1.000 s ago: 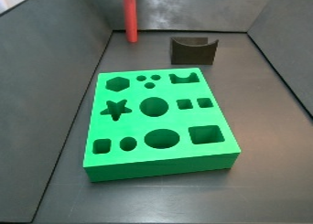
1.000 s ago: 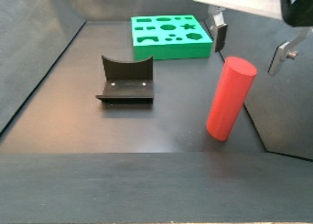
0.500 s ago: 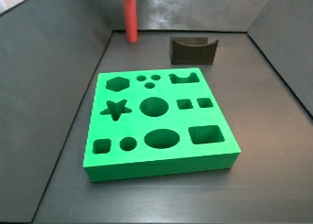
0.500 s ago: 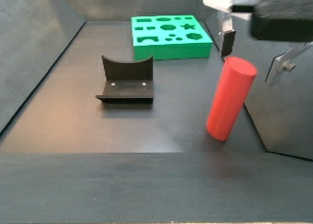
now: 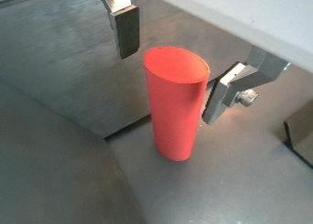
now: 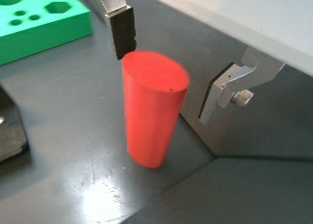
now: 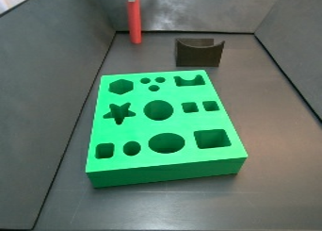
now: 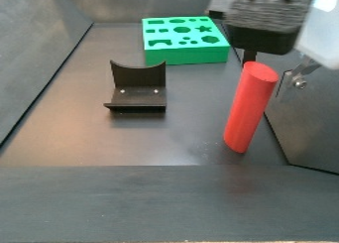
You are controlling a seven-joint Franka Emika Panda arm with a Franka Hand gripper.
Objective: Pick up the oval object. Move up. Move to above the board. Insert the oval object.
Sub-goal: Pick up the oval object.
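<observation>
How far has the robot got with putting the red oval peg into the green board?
Done: nothing yet. In hand: the gripper is open astride the oval object, which stands upright on the floor, ungripped. Left: grasping, lifting, carrying to the board, and inserting into its empty oval cutout.

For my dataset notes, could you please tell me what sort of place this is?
Probably a robot test cell: plain grey walls enclose a dark floor holding only a green board, a red oval peg and a dark U-shaped block. The end effector hangs open around the peg's top.
</observation>
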